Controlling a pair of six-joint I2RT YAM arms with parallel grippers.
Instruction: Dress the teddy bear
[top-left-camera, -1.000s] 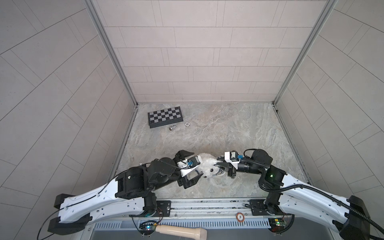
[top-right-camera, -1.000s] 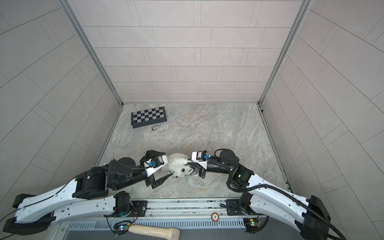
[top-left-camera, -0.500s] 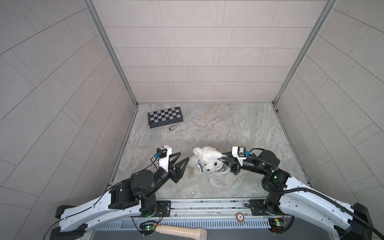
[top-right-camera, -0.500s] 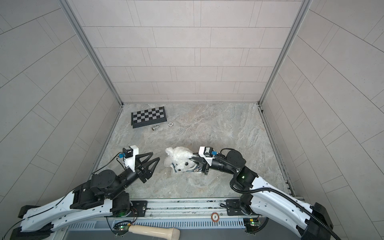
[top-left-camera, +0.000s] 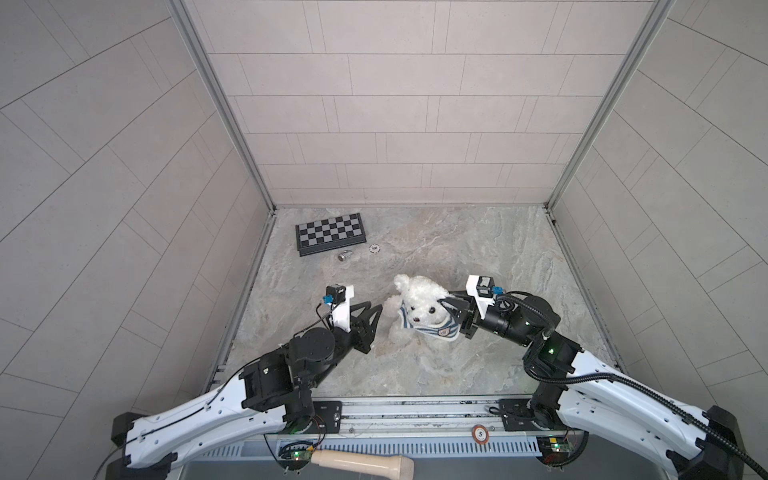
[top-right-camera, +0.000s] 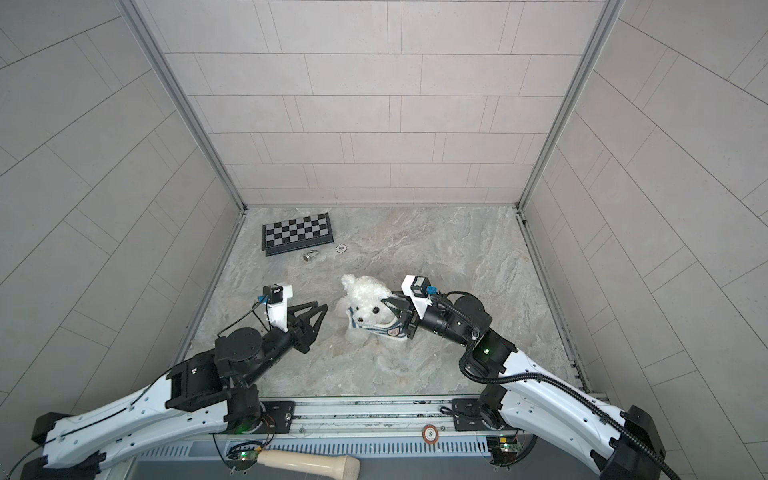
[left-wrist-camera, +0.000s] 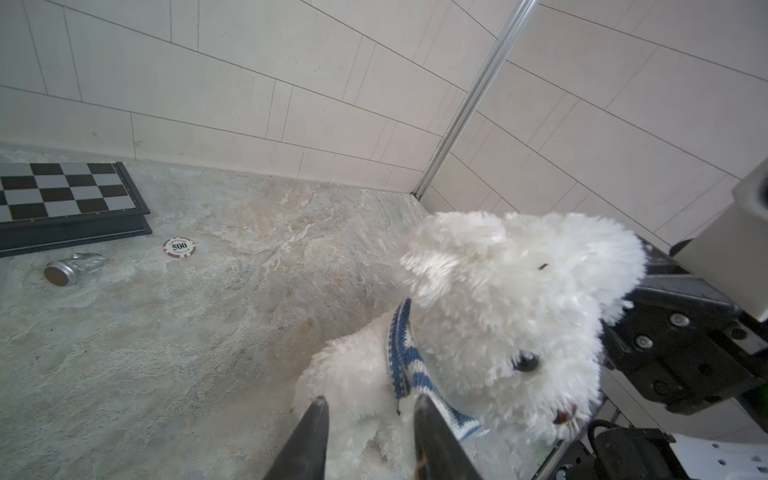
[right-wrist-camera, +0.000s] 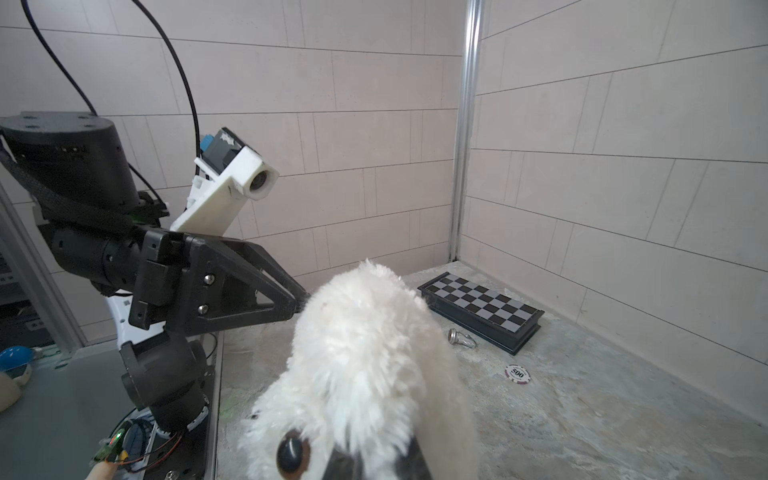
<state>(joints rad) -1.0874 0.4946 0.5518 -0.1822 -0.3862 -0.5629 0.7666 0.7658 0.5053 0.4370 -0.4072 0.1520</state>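
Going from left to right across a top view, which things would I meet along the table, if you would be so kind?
In order: chessboard → poker chip → teddy bear → right gripper.

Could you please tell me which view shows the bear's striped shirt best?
The left wrist view: the striped shirt sits close up, blue and white bands bunched around the teddy bear's neck. Both top views show it small under the chin. The right wrist view shows none clearly.
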